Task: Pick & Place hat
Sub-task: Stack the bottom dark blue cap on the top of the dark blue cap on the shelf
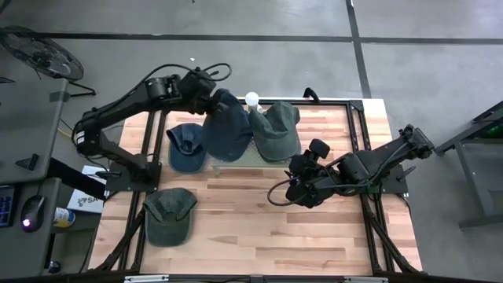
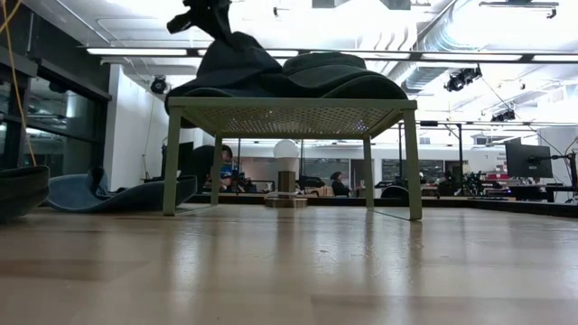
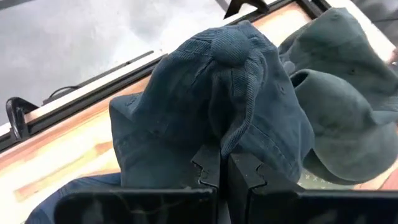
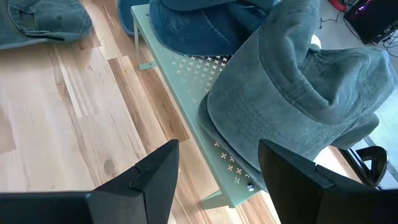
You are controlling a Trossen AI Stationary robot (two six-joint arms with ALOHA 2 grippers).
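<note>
A dark blue cap lies on the left half of a small pale green perforated rack, beside a grey-green cap on its right half. My left gripper is above the blue cap's far part, shut on its cloth. My right gripper hovers open to the rack's right near side, facing the grey-green cap. In the low view both caps rest on the rack top. Another blue cap and a green cap lie on the table. My left gripper pinches a raised fold of the blue cap's crown, near the top button, between its two shut fingers. It comes from above and the table's far left, slanting down. The cap's lower part rests on the rack.
A white knob stands at the table's far edge behind the rack. The wooden table has bare planks toward its near edge. A black frame runs along the table's sides.
</note>
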